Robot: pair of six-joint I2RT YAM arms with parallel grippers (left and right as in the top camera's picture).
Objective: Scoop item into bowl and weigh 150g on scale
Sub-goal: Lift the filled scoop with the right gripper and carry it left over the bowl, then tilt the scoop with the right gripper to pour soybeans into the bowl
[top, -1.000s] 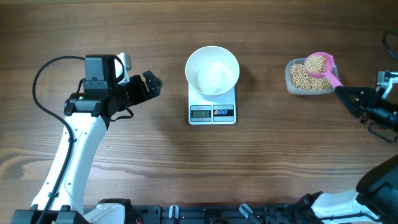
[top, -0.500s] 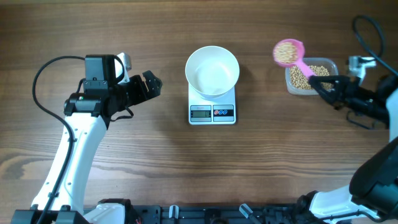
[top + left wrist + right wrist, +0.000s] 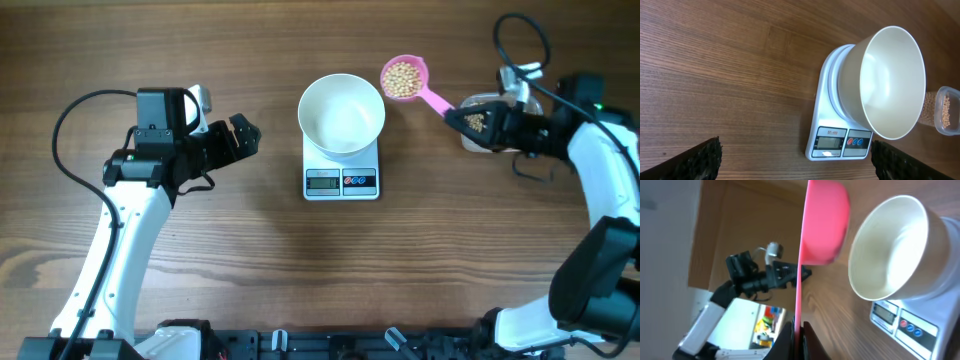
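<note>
Fingers of the left gripper [image 3: 243, 136] stand wide and empty, well left of the scale [image 3: 341, 180], on which the white bowl [image 3: 341, 113] sits, apparently empty. The right gripper [image 3: 460, 118] is clamped on the handle of the pink scoop [image 3: 432, 97], whose beans [image 3: 403, 77] hang just beside the bowl's right rim. Carrying a scoopful looks to be the step in hand, and next the scoop likely needs to shift left over the bowl and tip.

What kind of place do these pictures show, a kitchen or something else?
Probably a robot test bench, not a home kitchen: two robot arms work at a wooden table, with a white bowl on a small kitchen scale and a pink scoop of beans.
</note>
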